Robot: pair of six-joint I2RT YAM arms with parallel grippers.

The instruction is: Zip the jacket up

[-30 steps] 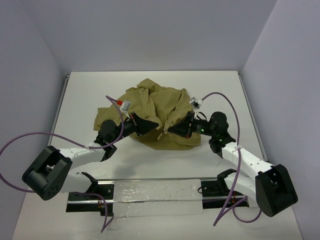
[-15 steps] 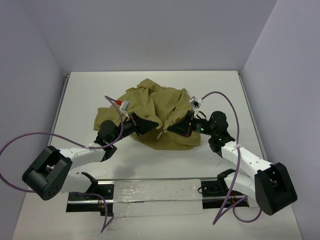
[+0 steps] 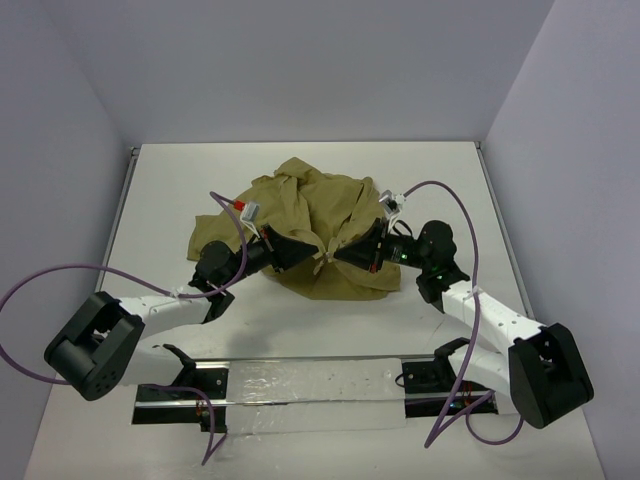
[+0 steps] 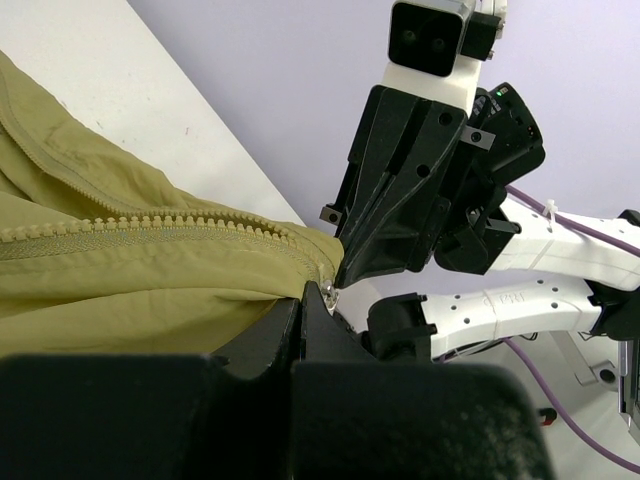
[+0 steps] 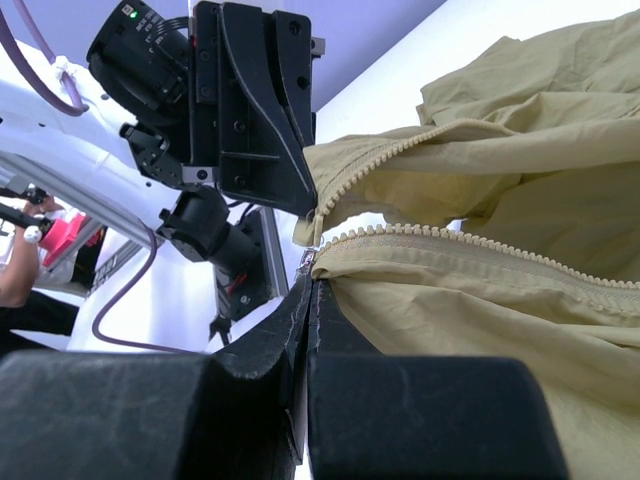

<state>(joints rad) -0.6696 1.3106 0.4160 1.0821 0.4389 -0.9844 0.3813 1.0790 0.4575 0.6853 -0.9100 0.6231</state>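
Observation:
The olive-tan jacket [image 3: 320,205] lies crumpled in the middle of the white table. My two grippers meet at its near edge. My left gripper [image 3: 310,254] is shut on the bottom corner of one zipper edge; in the left wrist view [image 4: 303,296] a small metal zipper piece [image 4: 329,292] sits at its fingertips, with zipper teeth [image 4: 150,224] running left across the cloth [image 4: 110,290]. My right gripper [image 3: 340,252] is shut on the bottom end of the other zipper edge [image 5: 312,272], whose teeth [image 5: 450,240] run right. The two zipper halves are apart.
A metal rail with a shiny plate [image 3: 310,385] runs along the near edge between the arm bases. Purple cables [image 3: 40,285] loop beside both arms. Grey walls enclose the table on three sides. Each wrist view shows the other gripper close opposite.

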